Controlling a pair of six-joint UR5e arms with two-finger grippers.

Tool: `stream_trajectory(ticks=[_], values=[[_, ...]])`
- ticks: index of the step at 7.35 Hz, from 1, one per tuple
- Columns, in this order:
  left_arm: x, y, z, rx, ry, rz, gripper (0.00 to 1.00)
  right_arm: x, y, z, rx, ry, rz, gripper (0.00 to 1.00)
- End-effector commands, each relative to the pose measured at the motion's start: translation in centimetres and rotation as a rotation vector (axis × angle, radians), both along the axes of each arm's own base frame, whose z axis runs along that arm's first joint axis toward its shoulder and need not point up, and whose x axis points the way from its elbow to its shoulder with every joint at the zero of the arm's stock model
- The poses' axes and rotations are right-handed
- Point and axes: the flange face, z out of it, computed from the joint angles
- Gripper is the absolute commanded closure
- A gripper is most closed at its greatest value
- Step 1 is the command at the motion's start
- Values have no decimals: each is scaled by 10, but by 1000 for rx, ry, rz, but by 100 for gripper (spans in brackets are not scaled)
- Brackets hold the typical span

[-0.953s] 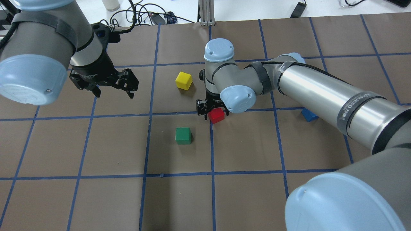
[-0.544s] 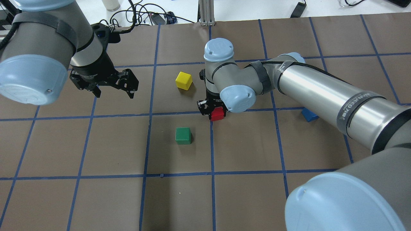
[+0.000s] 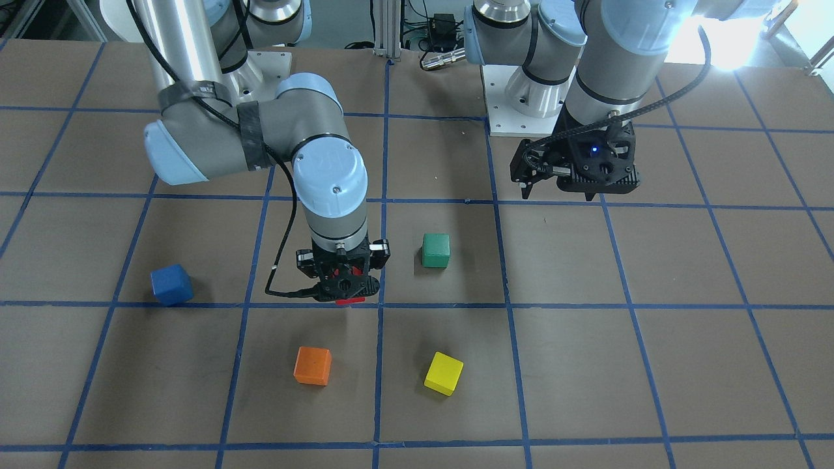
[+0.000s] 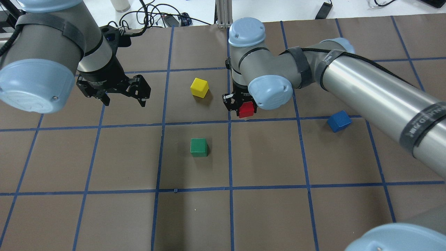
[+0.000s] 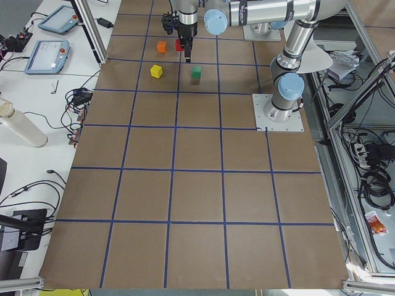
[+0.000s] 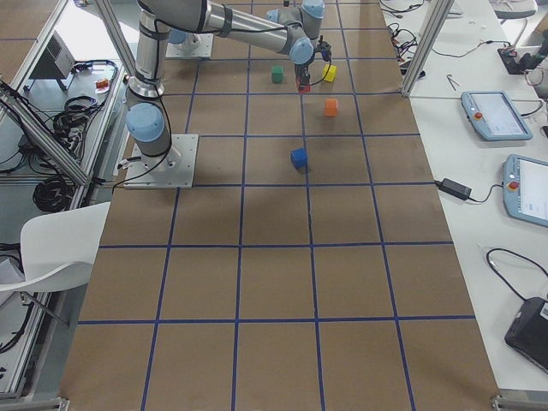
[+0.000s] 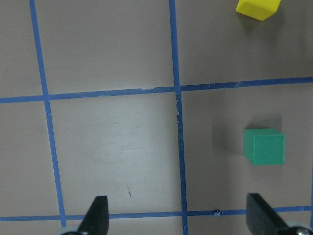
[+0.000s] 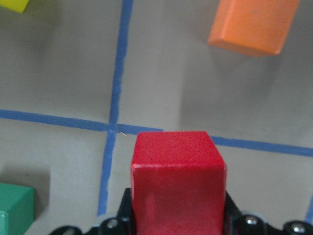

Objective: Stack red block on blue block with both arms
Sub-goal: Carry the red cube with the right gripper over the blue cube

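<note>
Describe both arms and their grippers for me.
The left arm and right arm are thick silver-grey tubes with light-blue round joint caps and black tape bands; a black cable runs along each. One right-arm band has white lettering. The left gripper and right gripper are black, two-fingered; the left shows a blue light.

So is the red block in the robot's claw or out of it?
In. The right gripper is shut on the red block: the right wrist view shows it seated in the black gripper, filling the foreground.
</note>
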Motion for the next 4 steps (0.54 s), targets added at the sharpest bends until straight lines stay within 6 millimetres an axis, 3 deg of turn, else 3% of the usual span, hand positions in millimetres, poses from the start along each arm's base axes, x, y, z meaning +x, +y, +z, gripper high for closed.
stream_trajectory(ticks=[1,4], values=[[0,1,2,-5,-2,0,0,-85,0,50,41,41,-110,100],[1,-2,-1,0,-2,-2,0,-160,13,35,95,42,-39,100]])
